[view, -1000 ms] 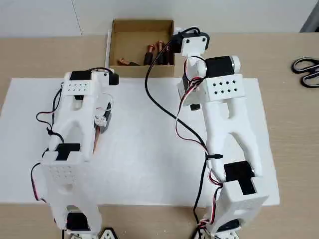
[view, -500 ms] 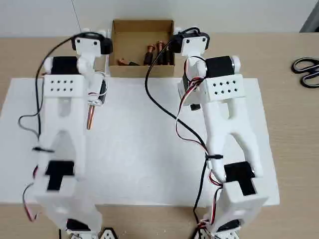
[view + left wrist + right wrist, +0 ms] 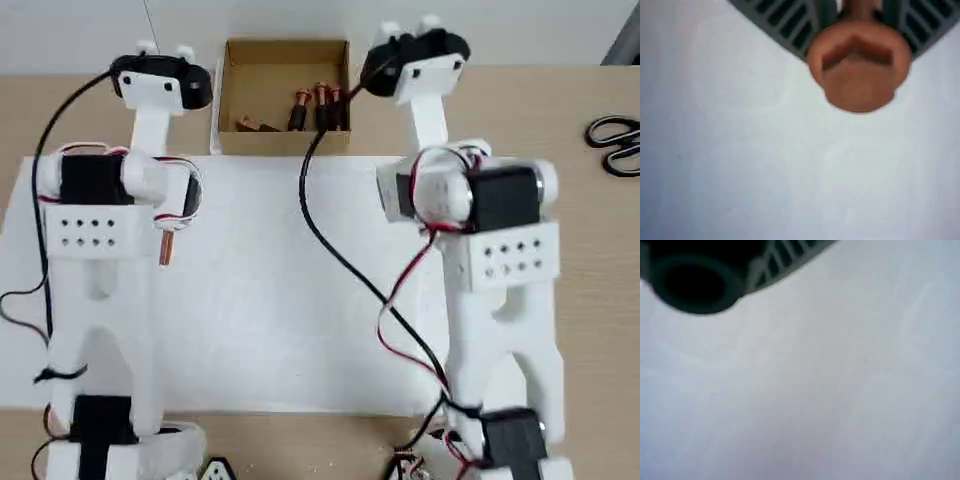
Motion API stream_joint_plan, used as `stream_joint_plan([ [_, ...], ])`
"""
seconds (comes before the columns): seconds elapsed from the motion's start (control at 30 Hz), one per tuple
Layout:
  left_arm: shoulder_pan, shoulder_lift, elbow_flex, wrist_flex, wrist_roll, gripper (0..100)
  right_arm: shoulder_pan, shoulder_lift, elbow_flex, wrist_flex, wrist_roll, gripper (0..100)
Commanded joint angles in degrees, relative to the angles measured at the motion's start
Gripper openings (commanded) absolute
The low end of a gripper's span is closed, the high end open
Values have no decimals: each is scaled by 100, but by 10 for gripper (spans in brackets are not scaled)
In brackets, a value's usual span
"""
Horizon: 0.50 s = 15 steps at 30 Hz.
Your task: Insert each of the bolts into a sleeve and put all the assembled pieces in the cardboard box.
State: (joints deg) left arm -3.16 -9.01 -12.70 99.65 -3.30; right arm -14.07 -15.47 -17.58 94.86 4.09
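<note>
My left gripper point(image 3: 858, 15) is shut on a copper bolt point(image 3: 858, 70), whose round head faces the left wrist camera. From above, the bolt point(image 3: 166, 245) hangs upright over the left part of the white sheet point(image 3: 270, 290). My right gripper point(image 3: 705, 260) is shut on a black sleeve point(image 3: 695, 285), whose open end faces the right wrist camera, above the sheet. The right arm point(image 3: 470, 190) stands raised over the sheet's right side and hides its gripper from above. The cardboard box point(image 3: 240, 85) sits at the far edge with several assembled pieces point(image 3: 318, 108) inside.
Scissors point(image 3: 615, 140) lie on the wooden table point(image 3: 570, 110) at the far right. Cables point(image 3: 340, 240) trail from the right arm across the middle of the sheet. The sheet's centre between the two arms is bare.
Both arms have risen from the sheet. The left arm swung toward the box and then lifted, bringing the bolt upright. The right arm's wrist moved up beside the box.
</note>
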Motion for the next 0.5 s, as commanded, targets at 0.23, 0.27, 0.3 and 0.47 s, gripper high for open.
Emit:
stream_joint_plan([
  [0.23, 44, -1029, -22, 70, 79, 6, -13, -2264, 1837, -295, 316, 20],
  [0.27, 44, -1116, -22, 70, 193, 6, -13, -2396, 2163, -453, 352, 20],
  [0.3, 44, -1204, -22, 70, 369, 6, -13, -2536, 2514, -655, 360, 20],
  [0.47, 44, -1530, -22, 70, 1301, 6, -48, -3204, 4158, -1859, 360, 20],
])
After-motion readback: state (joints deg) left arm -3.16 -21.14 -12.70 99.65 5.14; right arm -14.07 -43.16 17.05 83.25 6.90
